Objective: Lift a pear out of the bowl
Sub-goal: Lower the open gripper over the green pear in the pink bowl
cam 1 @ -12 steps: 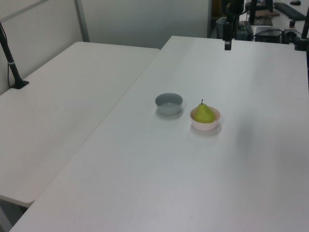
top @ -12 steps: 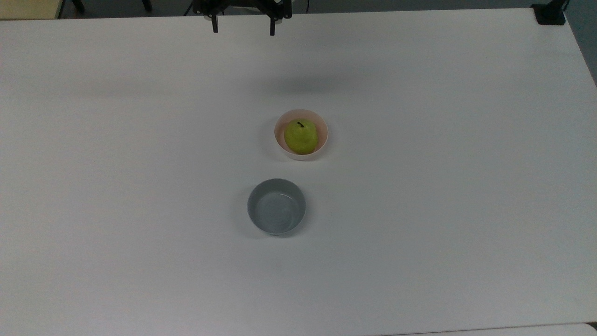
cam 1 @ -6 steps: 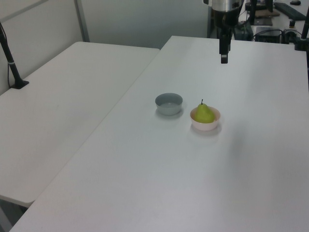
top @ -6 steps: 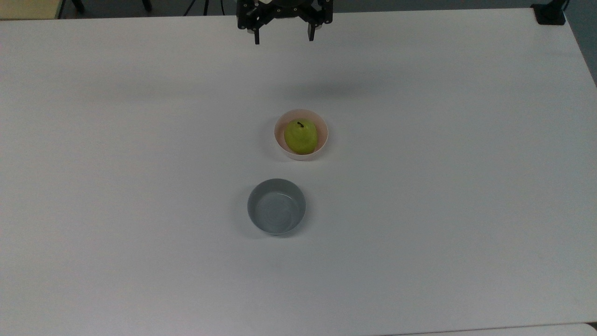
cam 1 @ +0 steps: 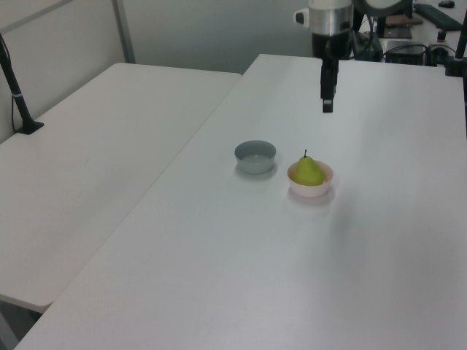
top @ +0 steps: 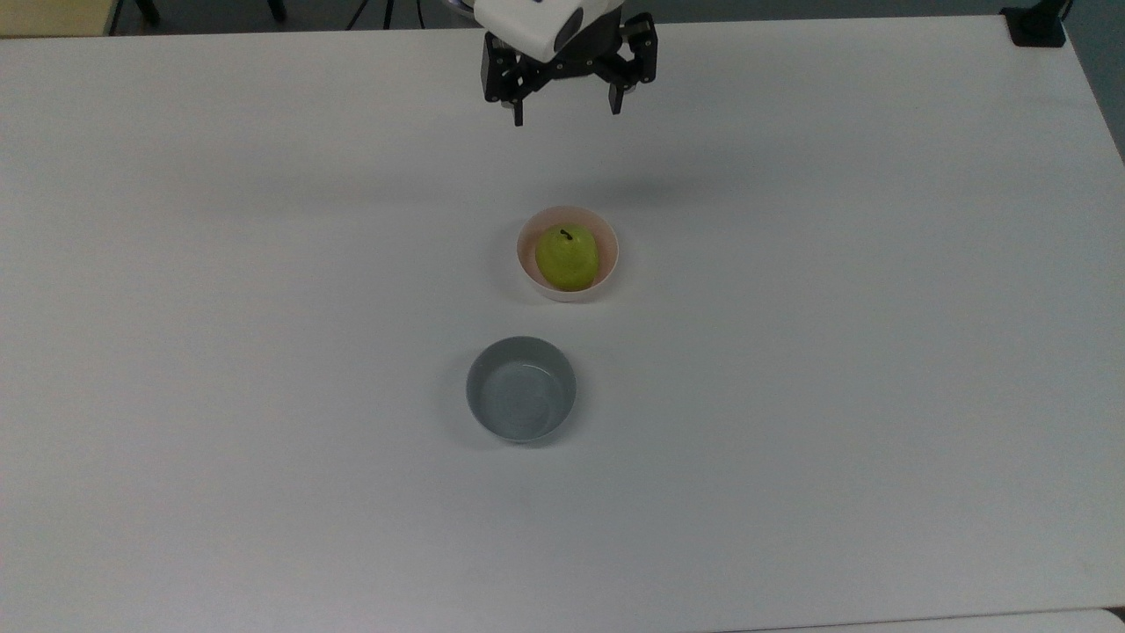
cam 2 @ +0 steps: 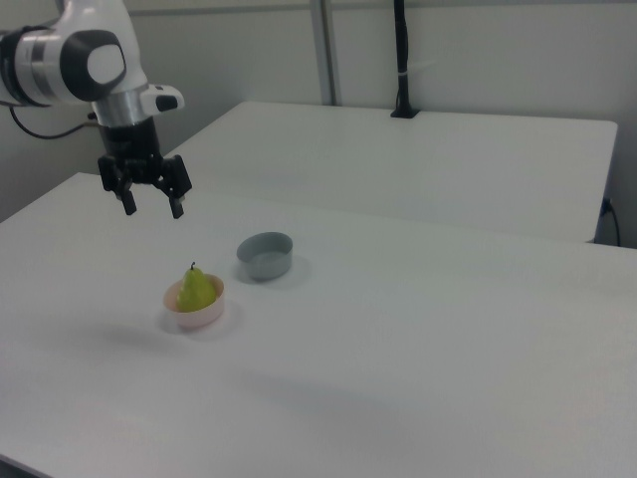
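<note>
From my station I saw the gripper (top: 566, 115) hanging in the air above the white desk (top: 835, 352), pointing downward, its two black fingers (top: 518, 112) spread wide apart with nothing between them. In the top view it sat near the upper edge of the picture, above the pink bowl (top: 609, 264) and well apart from it; in the right view the gripper (cam 2: 151, 209) hovered higher than the bowl (cam 2: 204, 317) and toward the right view's left. In the left view I had the gripper (cam 1: 327, 106) side-on, so the fingers lined up as one dark bar, up beyond the bowl (cam 1: 312, 190). The pear (top: 568, 258) sat inside the pink bowl, upright, with its short dark stem pointing up, and it filled most of the bowl's inside. I could see the pear (cam 2: 197, 290) rising above the rim in the right view, and the pear (cam 1: 309, 172) did the same in the left view. A grey bowl (top: 521, 402) stood on the desk near the pink one, not touching it; in the top view it lay below and a little to the top view's left of the pink bowl. In the right view the grey bowl (cam 2: 265, 256) was to the right view's right of the pear, and in the left view the grey bowl (cam 1: 255, 157) was to the left view's left of it. A second white desk (cam 2: 418, 159) stood alongside.
</note>
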`<state>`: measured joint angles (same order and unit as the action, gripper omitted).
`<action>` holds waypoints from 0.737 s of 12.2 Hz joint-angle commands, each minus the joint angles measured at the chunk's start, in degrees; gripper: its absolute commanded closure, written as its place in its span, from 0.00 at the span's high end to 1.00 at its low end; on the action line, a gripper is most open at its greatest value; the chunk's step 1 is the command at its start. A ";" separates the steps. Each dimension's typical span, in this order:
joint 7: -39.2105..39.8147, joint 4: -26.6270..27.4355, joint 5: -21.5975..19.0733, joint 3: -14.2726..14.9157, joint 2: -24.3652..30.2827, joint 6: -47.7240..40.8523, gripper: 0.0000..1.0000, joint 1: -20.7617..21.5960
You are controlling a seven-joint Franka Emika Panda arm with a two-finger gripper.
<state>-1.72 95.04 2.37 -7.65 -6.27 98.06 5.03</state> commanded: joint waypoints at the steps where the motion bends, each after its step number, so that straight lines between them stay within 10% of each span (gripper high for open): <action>1: 1.02 1.72 -0.70 0.45 -2.42 3.97 1.00 1.39; 9: 0.31 3.39 2.72 0.45 -10.78 11.54 1.00 2.53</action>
<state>-1.71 98.01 3.18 -7.65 -16.07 107.97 6.28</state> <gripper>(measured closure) 0.000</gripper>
